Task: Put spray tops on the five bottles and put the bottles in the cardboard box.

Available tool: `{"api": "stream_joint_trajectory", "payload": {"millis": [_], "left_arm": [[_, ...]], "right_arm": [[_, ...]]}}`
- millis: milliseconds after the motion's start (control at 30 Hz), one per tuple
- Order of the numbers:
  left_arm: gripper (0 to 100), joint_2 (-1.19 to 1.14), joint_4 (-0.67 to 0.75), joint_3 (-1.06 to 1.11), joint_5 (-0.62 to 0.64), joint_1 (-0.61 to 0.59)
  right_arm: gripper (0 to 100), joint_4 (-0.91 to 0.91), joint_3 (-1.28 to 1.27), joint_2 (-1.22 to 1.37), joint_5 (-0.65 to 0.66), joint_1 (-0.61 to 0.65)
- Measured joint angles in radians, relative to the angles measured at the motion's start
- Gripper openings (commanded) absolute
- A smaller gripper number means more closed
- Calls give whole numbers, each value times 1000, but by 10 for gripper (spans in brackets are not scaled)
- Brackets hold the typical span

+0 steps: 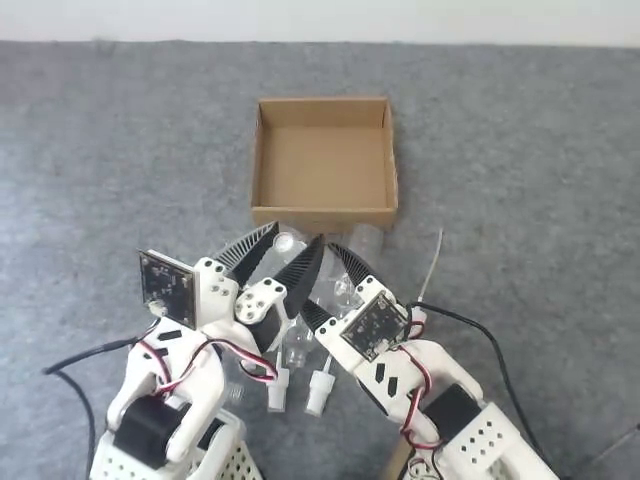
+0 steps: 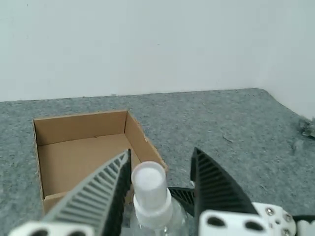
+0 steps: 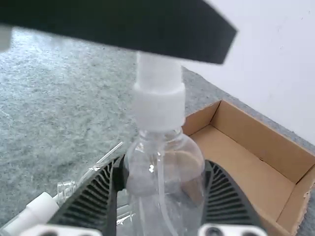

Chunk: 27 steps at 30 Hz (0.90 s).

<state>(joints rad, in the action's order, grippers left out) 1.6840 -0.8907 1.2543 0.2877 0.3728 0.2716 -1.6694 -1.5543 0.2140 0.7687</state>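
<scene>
One bottle (image 3: 147, 184) is in work at this moment. It stands upright just near of the cardboard box (image 1: 322, 213), between the two arms. The right gripper (image 3: 163, 167) grasps it at the body, with one jaw pressed on each side. A white spray top (image 3: 158, 98) sits on its neck, and the thin tube hangs down inside the clear body. The left gripper (image 2: 160, 164) is at the spray top with its jaws spread: one jaw touches the top and the other stands a little apart, so it is released and not clenched.

The step in hand seems to be the fitting of this spray top. Whether it is fully tight cannot be told. The next move probably calls for the left gripper to draw back from the top while the right one keeps the bottle upright. Then the bottle must go over the near wall into the box.

The box is open at the top and has nothing inside. At least three loose spray tops (image 1: 320, 390) and other clear bottles (image 1: 296, 348) lie on the grey carpet (image 1: 520, 150) near the arms.
</scene>
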Motion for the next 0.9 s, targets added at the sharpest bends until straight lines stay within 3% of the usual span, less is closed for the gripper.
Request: {"api": "stream_joint_trajectory", "payload": {"millis": [333,900], "left_arm": [[224,-6,0,-12,0,0],[223,0,0,-74,32,-236]], "right_arm": [[97,0,0,0,0,0],[97,0,0,0,0,0]]}}
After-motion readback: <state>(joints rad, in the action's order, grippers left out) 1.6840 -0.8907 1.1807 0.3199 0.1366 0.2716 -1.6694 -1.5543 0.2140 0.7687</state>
